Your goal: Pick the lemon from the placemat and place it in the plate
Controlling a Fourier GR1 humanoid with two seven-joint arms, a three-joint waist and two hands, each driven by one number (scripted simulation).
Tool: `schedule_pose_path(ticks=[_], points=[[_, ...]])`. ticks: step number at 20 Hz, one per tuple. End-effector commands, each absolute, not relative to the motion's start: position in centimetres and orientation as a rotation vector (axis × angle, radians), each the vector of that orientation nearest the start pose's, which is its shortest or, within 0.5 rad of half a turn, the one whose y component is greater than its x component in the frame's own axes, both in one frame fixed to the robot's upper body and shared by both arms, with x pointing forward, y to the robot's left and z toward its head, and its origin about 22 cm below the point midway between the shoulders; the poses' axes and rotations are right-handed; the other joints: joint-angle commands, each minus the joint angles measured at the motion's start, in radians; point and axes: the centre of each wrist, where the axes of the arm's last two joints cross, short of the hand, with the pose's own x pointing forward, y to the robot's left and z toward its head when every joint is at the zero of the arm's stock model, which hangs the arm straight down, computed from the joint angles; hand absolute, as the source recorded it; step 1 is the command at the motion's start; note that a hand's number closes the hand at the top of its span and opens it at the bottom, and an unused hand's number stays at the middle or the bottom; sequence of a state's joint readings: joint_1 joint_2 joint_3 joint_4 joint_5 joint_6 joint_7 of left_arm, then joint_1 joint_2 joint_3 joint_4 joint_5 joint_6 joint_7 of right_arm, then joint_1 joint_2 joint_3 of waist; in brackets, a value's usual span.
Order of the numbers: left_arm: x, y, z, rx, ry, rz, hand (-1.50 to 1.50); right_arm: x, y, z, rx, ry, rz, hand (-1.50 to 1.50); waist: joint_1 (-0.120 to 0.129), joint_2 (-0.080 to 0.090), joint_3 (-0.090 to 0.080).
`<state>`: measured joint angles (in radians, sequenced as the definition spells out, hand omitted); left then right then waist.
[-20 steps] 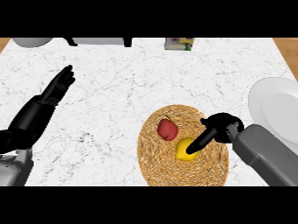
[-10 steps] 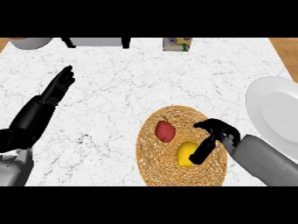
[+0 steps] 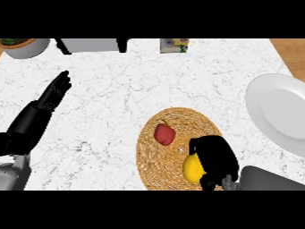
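- While it lay on the round woven straw placemat [image 3: 161, 156], the oval yellow lemon [image 3: 193, 168] ran lengthwise up the view.
- Black right hand [image 3: 213, 156] curled round it.
- Left hand [image 3: 41, 109] was held idle, fingers straight, above the marbled white bench [image 3: 148, 85].

The lemon [image 3: 193, 168] is partly covered on its right side by the right hand [image 3: 214, 156], so whether the fingers are curled round it cannot be told. The woven placemat [image 3: 156, 154] is cut off at its near edge, and the plate [image 3: 288, 114] at the right. At the far edge, a pot [image 3: 21, 46] and a small carton [image 3: 174, 44] are cropped.
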<state>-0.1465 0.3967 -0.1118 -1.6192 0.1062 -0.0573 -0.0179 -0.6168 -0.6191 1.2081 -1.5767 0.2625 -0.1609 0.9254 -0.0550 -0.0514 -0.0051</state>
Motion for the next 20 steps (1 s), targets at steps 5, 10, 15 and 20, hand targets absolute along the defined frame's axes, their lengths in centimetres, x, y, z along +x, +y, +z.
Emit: schedule_pose_path(ticks=[5, 10, 15, 20], points=[[26.7, 29.4, 6.3, 0.093, -1.735, -0.382, 0.00, 15.0, -14.8, 5.2, -0.918, -1.311, 1.282, 1.50, -0.026, 0.022, 0.003], [25.9, 29.1, 7.5, 0.084, -1.760, -0.407, 0.00, 11.6, -16.4, 9.9, -0.985, -1.390, 1.168, 1.50, -0.017, 0.023, 0.004], [26.5, 28.6, 8.0, 0.078, -1.757, -0.391, 0.00, 10.7, -18.3, 13.0, -1.164, -1.416, 1.067, 1.50, -0.017, 0.032, 0.004], [26.3, 27.5, 8.0, 0.063, -1.760, -0.415, 0.00, 10.6, -20.2, 14.0, -1.268, -1.424, 0.960, 1.50, 0.002, 0.040, 0.006]])
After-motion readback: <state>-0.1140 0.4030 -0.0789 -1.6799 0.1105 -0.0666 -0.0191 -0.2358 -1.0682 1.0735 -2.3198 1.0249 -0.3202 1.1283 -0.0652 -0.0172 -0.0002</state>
